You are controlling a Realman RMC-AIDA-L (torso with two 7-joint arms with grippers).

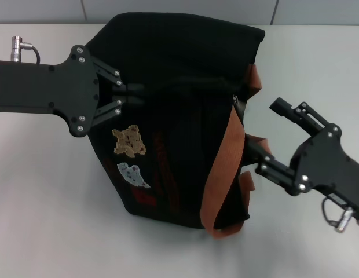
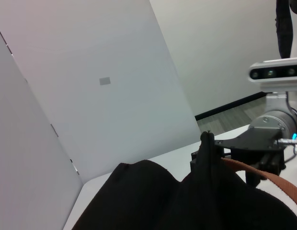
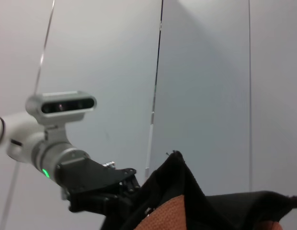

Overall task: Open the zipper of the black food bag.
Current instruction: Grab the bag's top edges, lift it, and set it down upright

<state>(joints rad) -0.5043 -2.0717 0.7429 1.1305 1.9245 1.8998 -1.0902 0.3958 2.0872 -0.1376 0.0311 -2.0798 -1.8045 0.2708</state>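
Note:
The black food bag (image 1: 185,127) lies in the middle of the table, with its tan bear patch (image 1: 128,141) and white animal patch (image 1: 132,174) facing up. Its zipper (image 1: 197,87) runs across the upper part to a small silver pull (image 1: 234,99). My left gripper (image 1: 132,96) comes in from the left and is shut on a fold of the bag's fabric at the zipper's left end. My right gripper (image 1: 260,127) stands open at the bag's right side, just right of the pull and by the orange strap (image 1: 223,168). The left wrist view shows the bag (image 2: 153,196) bunched into a peak.
The bag rests on a white table (image 1: 46,220) that runs back to a grey wall (image 1: 179,8). The right arm's gripper body (image 2: 256,143) shows beyond the bag in the left wrist view. The left arm's gripper body (image 3: 98,184) shows beyond the bag (image 3: 179,184) in the right wrist view.

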